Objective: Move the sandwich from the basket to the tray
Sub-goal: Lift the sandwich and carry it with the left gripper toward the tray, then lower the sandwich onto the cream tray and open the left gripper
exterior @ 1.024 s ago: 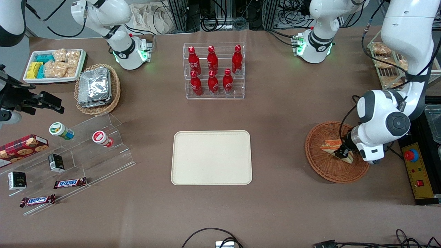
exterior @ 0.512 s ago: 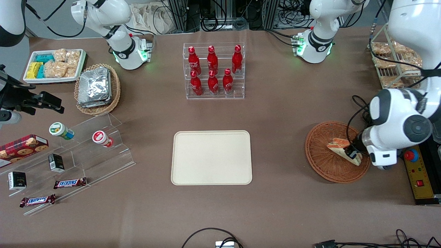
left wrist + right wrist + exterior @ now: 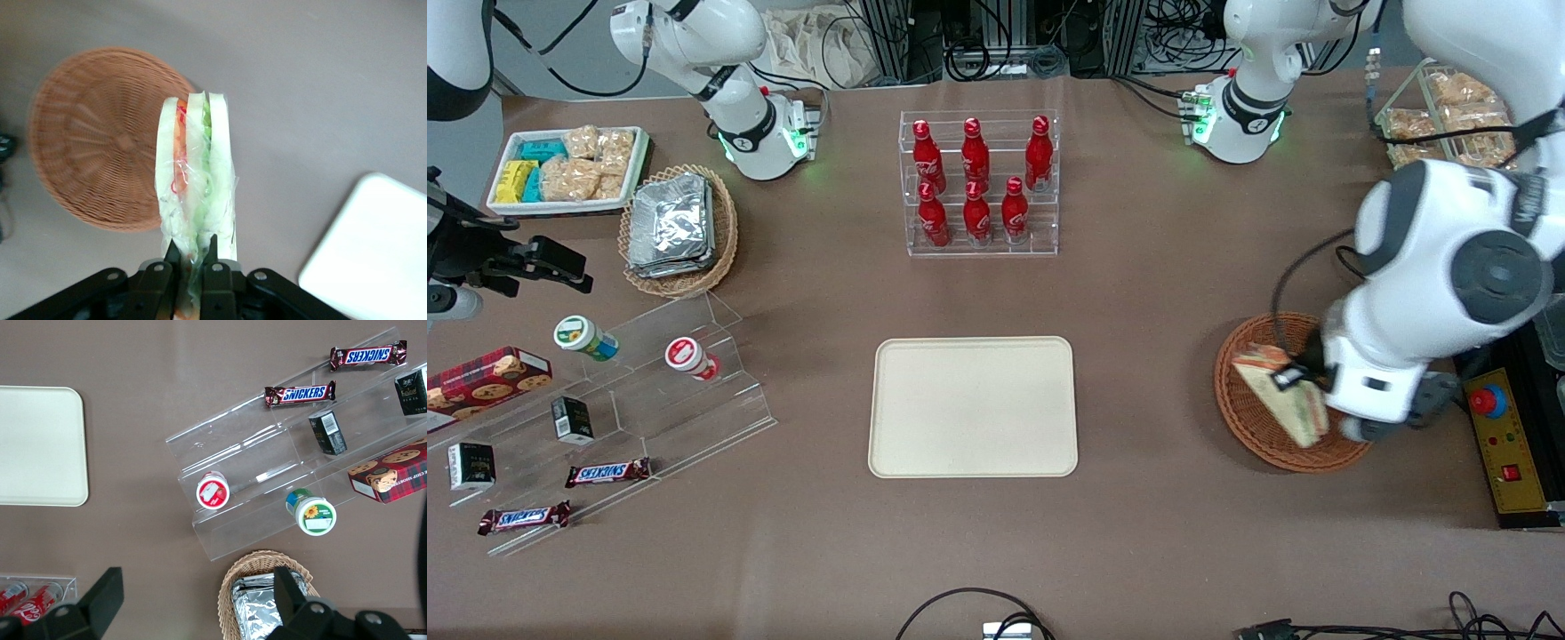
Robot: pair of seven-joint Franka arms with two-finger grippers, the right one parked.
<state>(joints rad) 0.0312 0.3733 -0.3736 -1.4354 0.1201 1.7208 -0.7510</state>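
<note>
We see tool (image 3: 191, 257) clamped on sandwich (image 3: 195, 193), lifted above basket (image 3: 1263, 427); tray (image 3: 972, 406) lies toward nine o'clock, front view.

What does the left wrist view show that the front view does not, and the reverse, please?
Only the left wrist view shows the gripper shut on the sandwich's narrow end, the wedge on edge, its orange-red and green layers visible, clear of the basket below.

Only the front view shows the whole table: the full tray, the bottle rack, the foil packets, the snack bars toward the parked arm's end, and the working arm over the basket.

Both show the sandwich, the basket with nothing in it, and the tray with nothing on it.
</note>
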